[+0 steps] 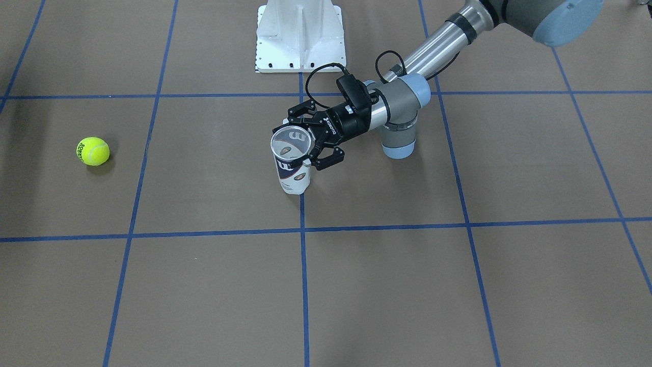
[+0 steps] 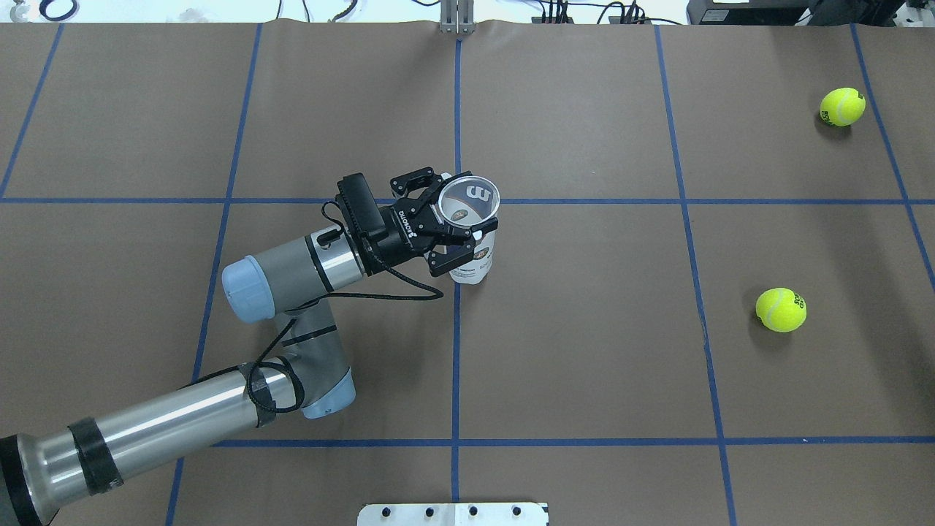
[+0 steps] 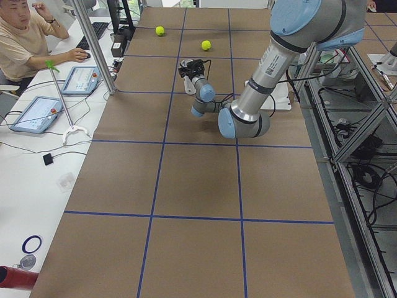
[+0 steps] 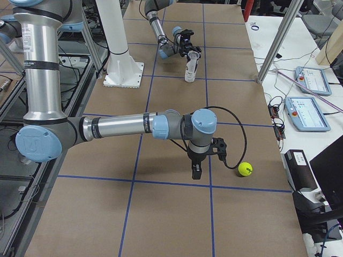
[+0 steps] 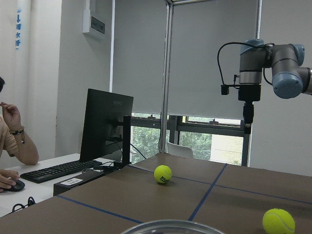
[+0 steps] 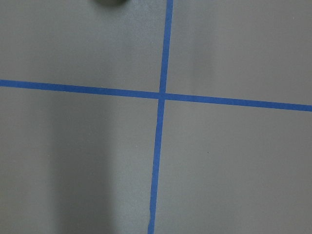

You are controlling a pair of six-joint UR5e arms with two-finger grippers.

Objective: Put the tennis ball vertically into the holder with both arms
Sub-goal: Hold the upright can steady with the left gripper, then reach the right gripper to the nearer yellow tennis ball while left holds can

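L arm's black two-finger hand [image 2: 451, 218] is clamped round the clear plastic cylindrical holder [image 2: 478, 259] w/ white-and-navy label, gripping from the side just under the metal rim. Holder stands upright at about mid-surface on a blue tape line, mouth open to the ceiling. I'd say that's so a ball can drop straight in w/o the can tipping, and the side grip leaves the mouth free.

The fuzzy neon yellow-green tennis ball [image 2: 781, 310] lies loose on the brown taped surface [image 2: 584, 365], well apart from the holder, toward the robot's right. A second ball [image 2: 842, 107], same look, sits further out near the far right corner.

R arm's hand [image 4: 196, 172] hangs pointing straight down over that right end, well above the surface, no ball in it. Open or closed? Open. It's not over either ball.

Room: a wide bare stretch lies btw balls and holder, so the carry path looks free, and the space above the mouth is open. Watch-outs, imo:
- The second ball is close to the surface edge, so a nudge could roll it off toward the white desk [image 3: 25, 186].
- The ball looks approx as wide as the tube, so the R hand must line up dead-centre over the rim, w/ the L hand's fingers close beneath.

The white pedestal base [image 1: 300, 35] stands robot-side of the holder, out of the way.
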